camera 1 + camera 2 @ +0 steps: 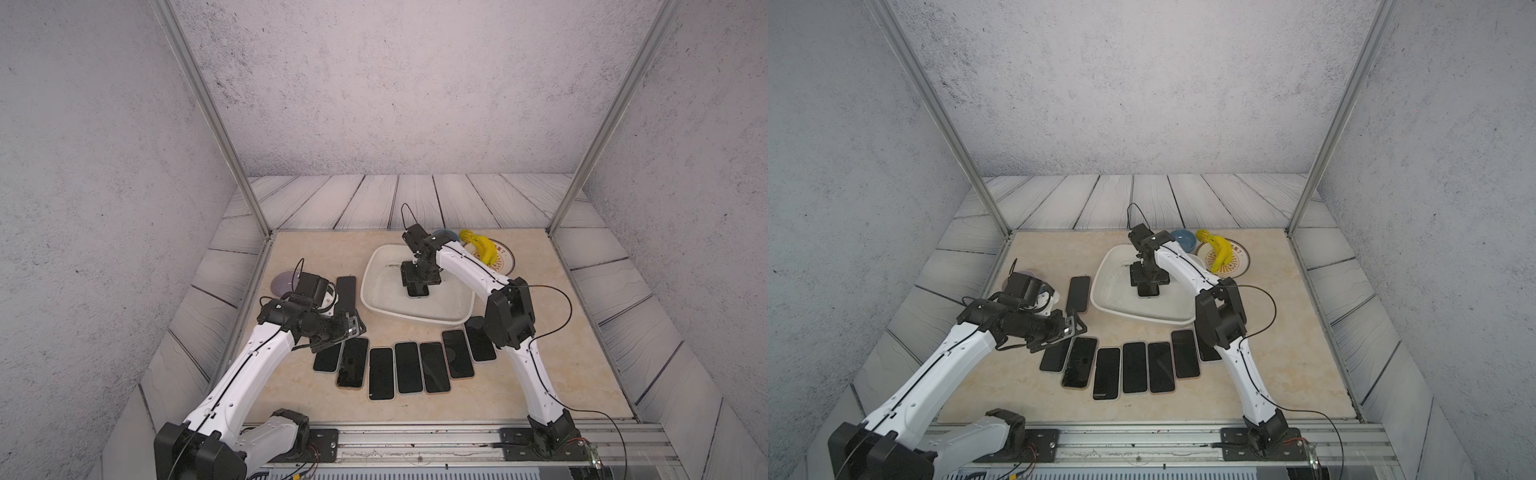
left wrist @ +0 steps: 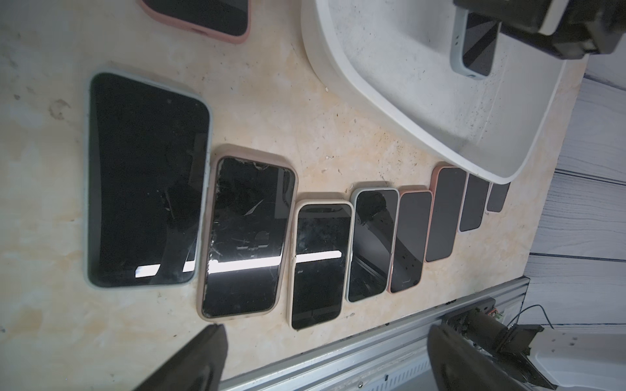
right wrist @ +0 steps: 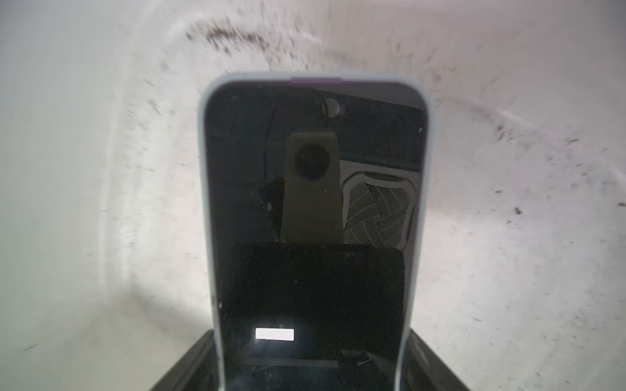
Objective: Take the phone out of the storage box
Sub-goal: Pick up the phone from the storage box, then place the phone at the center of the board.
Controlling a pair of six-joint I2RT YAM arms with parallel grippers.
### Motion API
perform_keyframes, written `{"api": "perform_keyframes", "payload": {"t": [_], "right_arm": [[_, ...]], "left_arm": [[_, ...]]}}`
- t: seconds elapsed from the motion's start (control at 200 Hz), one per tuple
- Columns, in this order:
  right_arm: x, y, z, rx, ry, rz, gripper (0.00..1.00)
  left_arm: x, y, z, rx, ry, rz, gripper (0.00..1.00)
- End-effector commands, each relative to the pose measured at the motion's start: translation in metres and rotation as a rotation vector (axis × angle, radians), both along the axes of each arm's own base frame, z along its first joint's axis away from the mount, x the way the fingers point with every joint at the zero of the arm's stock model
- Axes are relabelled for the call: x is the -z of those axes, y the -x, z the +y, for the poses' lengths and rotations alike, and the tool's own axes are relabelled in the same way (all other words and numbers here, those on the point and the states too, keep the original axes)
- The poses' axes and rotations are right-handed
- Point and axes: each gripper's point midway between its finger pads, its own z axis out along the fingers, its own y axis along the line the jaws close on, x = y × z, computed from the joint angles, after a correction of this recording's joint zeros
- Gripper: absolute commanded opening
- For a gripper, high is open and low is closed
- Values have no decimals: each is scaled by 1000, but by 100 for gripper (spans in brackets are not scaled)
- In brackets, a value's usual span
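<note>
Our right end effector (image 1: 417, 287) is down inside the storage box (image 1: 440, 311), clamped across the width of the phone (image 3: 311, 189). In the wrist view, its fingers (image 3: 189, 365) sit tight against both long edges of the pale case, screen facing up. The phone is off the box floor. The box itself is white and pretty scuffed inside.

Our left end effector (image 2: 323, 342) hangs with its jaws spread wide, holding nothing, over the left end of the row of phones (image 1: 407, 368). Those lie screen-up, side by side on the bench (image 1: 540, 374), just in front of the box.

One pink-cased phone (image 1: 346, 291) lies left of the box, near a lilac bowl (image 1: 282, 282). Behind the box we've got a blue bowl (image 1: 1183, 240) and a banana (image 1: 1220, 249) on a patterned plate (image 1: 1239, 262).
</note>
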Motion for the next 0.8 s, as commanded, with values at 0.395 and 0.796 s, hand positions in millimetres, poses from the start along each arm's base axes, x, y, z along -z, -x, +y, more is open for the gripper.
{"api": "perform_keyframes", "payload": {"t": [0.395, 0.796], "right_arm": [[-99, 38, -133, 112, -53, -68, 62], [-42, 99, -304, 346, 203, 25, 62]], "left_arm": [[-15, -41, -35, 58, 88, -56, 99], [-17, -54, -70, 143, 127, -58, 99]]}}
